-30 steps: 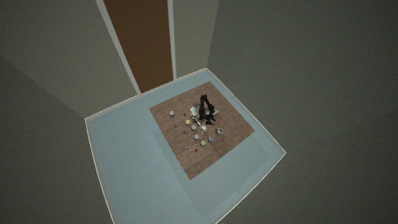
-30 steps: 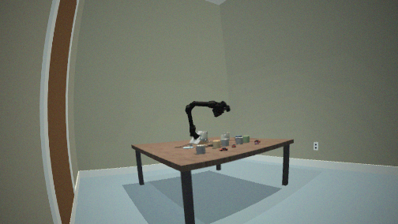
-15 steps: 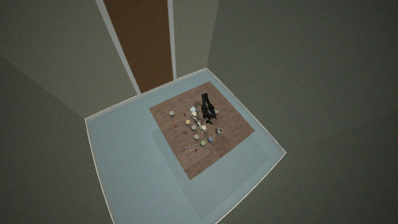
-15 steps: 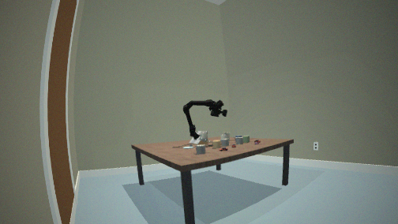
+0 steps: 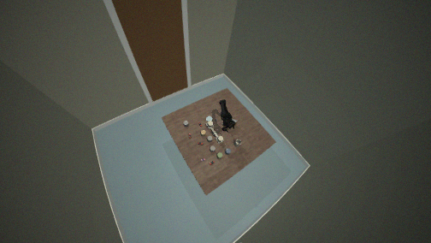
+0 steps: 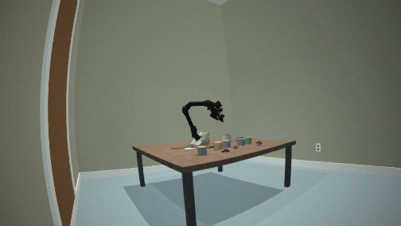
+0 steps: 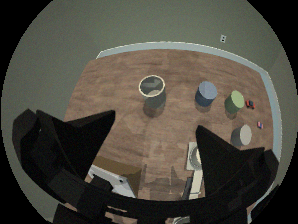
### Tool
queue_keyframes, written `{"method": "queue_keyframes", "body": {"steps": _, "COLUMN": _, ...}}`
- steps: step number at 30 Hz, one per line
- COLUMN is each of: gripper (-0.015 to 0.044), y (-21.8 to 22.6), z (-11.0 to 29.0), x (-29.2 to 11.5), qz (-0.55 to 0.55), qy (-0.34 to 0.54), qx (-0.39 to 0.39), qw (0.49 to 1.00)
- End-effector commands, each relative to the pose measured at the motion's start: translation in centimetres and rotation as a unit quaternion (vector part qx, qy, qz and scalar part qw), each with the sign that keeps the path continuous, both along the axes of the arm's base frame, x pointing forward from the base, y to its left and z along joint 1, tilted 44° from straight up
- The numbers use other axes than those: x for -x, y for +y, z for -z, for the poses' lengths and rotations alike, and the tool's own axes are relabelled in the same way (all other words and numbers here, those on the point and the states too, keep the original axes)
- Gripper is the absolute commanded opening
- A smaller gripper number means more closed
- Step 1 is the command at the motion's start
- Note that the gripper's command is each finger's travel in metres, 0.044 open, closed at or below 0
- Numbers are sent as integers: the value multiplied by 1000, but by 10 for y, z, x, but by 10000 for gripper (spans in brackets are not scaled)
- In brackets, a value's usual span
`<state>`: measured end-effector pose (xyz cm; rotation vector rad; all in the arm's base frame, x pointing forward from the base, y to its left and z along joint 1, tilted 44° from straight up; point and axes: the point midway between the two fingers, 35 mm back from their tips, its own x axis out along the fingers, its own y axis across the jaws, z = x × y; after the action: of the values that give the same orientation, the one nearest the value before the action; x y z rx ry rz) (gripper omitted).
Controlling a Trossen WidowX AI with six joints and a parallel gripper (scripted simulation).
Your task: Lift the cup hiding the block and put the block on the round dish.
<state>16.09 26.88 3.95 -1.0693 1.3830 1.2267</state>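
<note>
My gripper [image 5: 231, 124] [image 6: 219, 116] [image 7: 157, 121] is open and empty, held high above the wooden table [image 5: 252, 128] [image 6: 175, 157], tilted downward. The small pale balance [image 5: 215, 131] lies just left of the arm in the overhead view. One pale cup [image 5: 209, 123] stands on its far end and another cup [image 5: 221, 139] on its near end. A round light-blue dish [image 5: 209, 118] [image 6: 189, 149] lies flat near the balance's far end. No block shows. In the wrist view pale parts of the balance [image 7: 189, 160] show low between the fingers.
An open-topped grey cup [image 5: 238, 141] [image 7: 152, 87] stands ahead of the gripper. Several other small cans stand about, among them a blue one [image 5: 227, 151] [image 7: 206, 94] and a green one [image 5: 220, 155] [image 7: 234, 102]. Small red bits [image 5: 200, 143] lie scattered on the table.
</note>
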Motion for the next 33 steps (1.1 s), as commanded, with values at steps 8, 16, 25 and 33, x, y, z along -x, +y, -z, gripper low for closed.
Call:
{"method": "queue_keyframes", "body": {"steps": 8, "gripper": 440, "y": -34, "z": -8, "x": 7, "qz": 116, "qy": -93, "qx": 98, "qw": 984}}
{"method": "queue_keyframes", "body": {"steps": 16, "gripper": 440, "y": -59, "z": -19, "x": 8, "qz": 200, "qy": -184, "qx": 144, "qw": 951}}
{"method": "queue_keyframes", "body": {"steps": 25, "gripper": 440, "y": -83, "z": -36, "x": 6, "qz": 284, "qy": -296, "qx": 160, "qw": 898}}
{"method": "queue_keyframes", "body": {"steps": 33, "gripper": 440, "y": -101, "z": -55, "x": 3, "qz": 348, "qy": -396, "qx": 140, "qw": 838}}
